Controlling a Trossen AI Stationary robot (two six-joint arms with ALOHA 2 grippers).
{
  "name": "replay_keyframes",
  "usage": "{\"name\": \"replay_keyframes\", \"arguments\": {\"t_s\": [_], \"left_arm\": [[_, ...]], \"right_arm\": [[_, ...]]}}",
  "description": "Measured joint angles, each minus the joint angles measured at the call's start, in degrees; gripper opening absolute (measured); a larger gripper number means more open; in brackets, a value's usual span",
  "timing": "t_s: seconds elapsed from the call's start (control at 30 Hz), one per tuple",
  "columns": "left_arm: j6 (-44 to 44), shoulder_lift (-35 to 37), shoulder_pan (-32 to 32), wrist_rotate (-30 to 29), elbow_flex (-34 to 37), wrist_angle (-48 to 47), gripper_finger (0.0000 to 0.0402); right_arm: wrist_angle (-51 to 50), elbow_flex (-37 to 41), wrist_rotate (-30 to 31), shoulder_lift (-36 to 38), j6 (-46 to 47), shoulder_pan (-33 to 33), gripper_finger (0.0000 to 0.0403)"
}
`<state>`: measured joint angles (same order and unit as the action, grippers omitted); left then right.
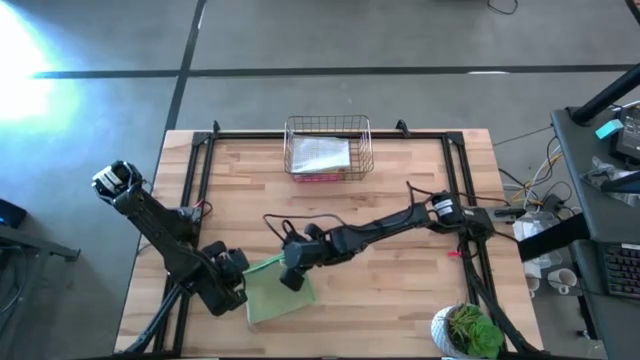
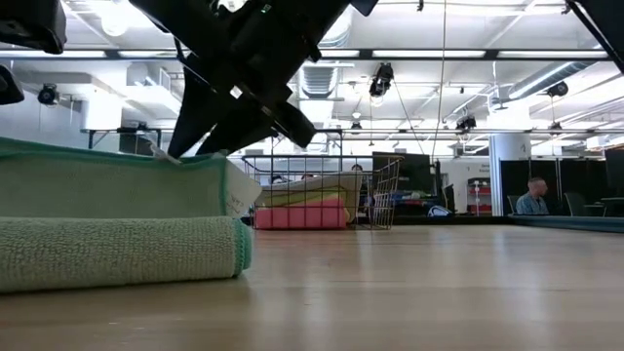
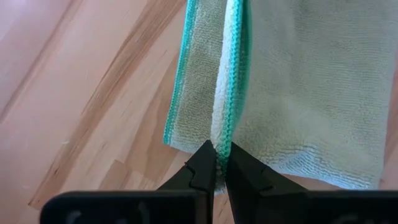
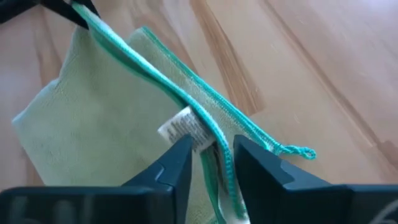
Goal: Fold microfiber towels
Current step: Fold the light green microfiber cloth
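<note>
So the pale sage green towel is lying folded on the near side of the wooden worktop, a bit left of centre. The left gripper has its jaws pinched tight on the teal-stitched edge, holding that hem up off the rest of the cloth. The right gripper is at the same raised edge from the other side, jaws parted with the hem and its white tag sitting between them. Far side, centre: copper wire basket with more folded towels inside, pink one at the bottom.
</note>
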<state>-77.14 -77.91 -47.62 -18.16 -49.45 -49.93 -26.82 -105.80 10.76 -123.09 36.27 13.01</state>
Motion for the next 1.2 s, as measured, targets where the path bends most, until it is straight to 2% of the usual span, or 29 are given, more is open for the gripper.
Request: {"name": "replay_keyframes", "arguments": {"t_s": [0.3, 0.4, 0.73, 0.83, 0.97, 1.1, 1.2], "left_arm": [[1.0, 0.0, 0.0, 0.1, 0.2, 0.2, 0.0013], [4.3, 0.0, 0.0, 0.0, 0.2, 0.2, 0.0013], [4.3, 0.0, 0.0, 2.0, 0.4, -2.0, 0.0017], [4.1, 0.0, 0.2, 3.3, 0.4, -5.1, 0.0038], [4.1, 0.1, 0.8, 3.9, 0.4, -8.0, 0.0084], [8.6, 0.5, 1.7, 3.2, 0.3, -8.0, 0.0128], [9.8, 1.1, 2.2, 2.9, 0.3, -7.9, 0.0146]], "right_arm": [[-2.9, -2.5, -0.2, 0.0, 0.2, -0.3, 0.0145], [-7.6, -4.9, -0.2, 0.0, 0.0, -0.3, 0.0142], [-20.9, -15.9, -0.2, 0.1, -3.4, 0.0, 0.0119], [-23.3, -18.9, -0.2, 0.1, -4.5, 0.4, 0.0116], [-25.8, -21.3, -0.2, 0.1, -6.1, 0.7, 0.0114], [-28.4, -22.6, -0.2, 0.1, -6.3, 1.1, 0.0114], [-30.0, -23.1, -0.2, 0.1, -6.4, 1.5, 0.0114]]}}
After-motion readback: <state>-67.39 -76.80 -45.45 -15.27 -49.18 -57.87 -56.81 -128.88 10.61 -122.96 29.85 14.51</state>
